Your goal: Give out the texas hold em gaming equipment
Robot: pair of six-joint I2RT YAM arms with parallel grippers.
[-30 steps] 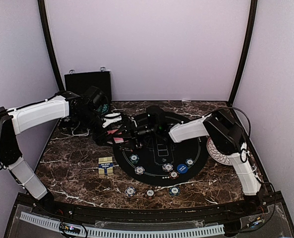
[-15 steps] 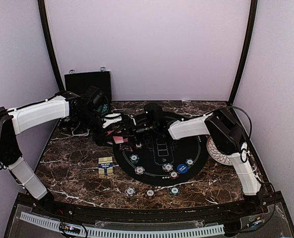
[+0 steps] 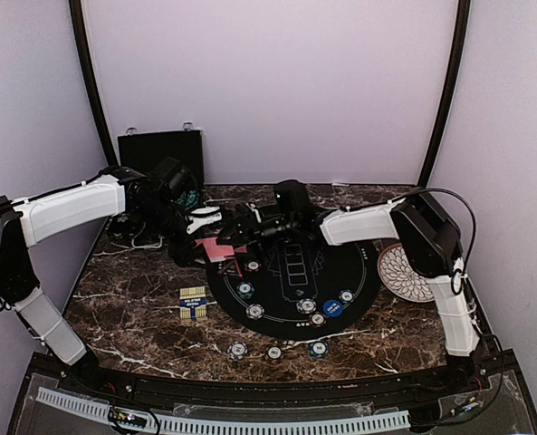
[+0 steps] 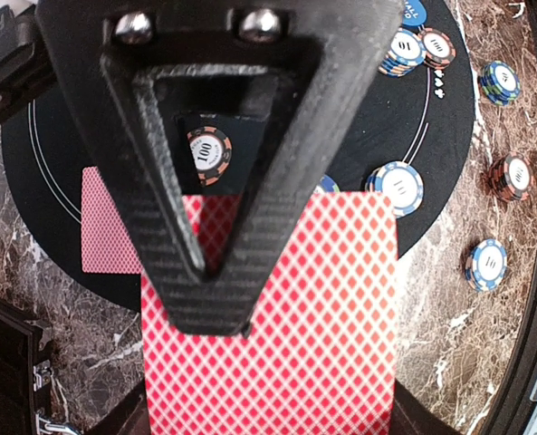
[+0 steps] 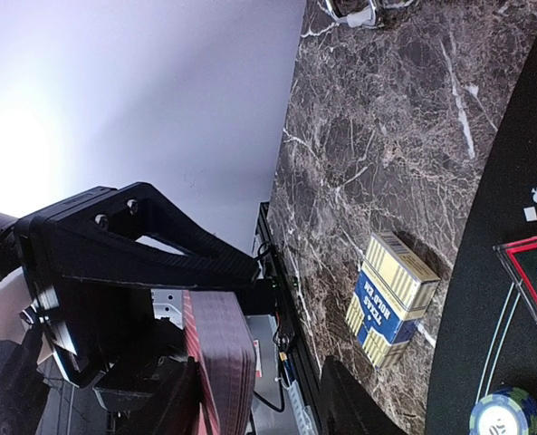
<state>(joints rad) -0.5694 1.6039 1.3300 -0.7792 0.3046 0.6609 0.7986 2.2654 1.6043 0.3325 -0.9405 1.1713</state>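
Dark, white-veined marble-look worktop (image 3: 132, 299), lavender walls behind. A round black mat (image 3: 282, 317) with pale printed markings was noted at its centre.

A deck of red-backed cards (image 4: 286, 335), diamond-lattice print, was held by the left gripper (image 3: 209, 228), its fingers (image 5: 214, 268) closed on it above the mat's left edge. The right gripper (image 3: 250, 224) was met there from the opposite side. One of its fingers (image 4: 286, 172), matte black, ribbed and an open triangle in shape, was seen lying over the top card. The right fingers were judged parted: in the right wrist view a gap was visible between one of them and the deck.

Left wrist view only:
- A single card (image 4: 105, 222) was seen face down on the mat beside the deck.
- An orange-edged chip (image 4: 209, 154) marked 100 was framed through the finger's opening.
- Striped blue-and-white chips (image 4: 397, 188) were seen on and off the mat.

Right wrist view only:
- The deck was seen edge-on as a thick stack.
- A yellow-and-blue card box (image 5: 390, 304) was seen lying flat on the marble just off the mat.

Top view:
- A blue disc (image 3: 332, 307) was recorded on the mat's near right.
- A row of three chips (image 3: 274, 352) was recorded on bare worktop nearer the bases.
- A petal-patterned white plate (image 3: 404, 276) was recorded right of the mat, partly hidden by the right arm.
- A black case (image 3: 159, 154) was recorded upright against the back wall.
- The deck was partly masked by both grippers.
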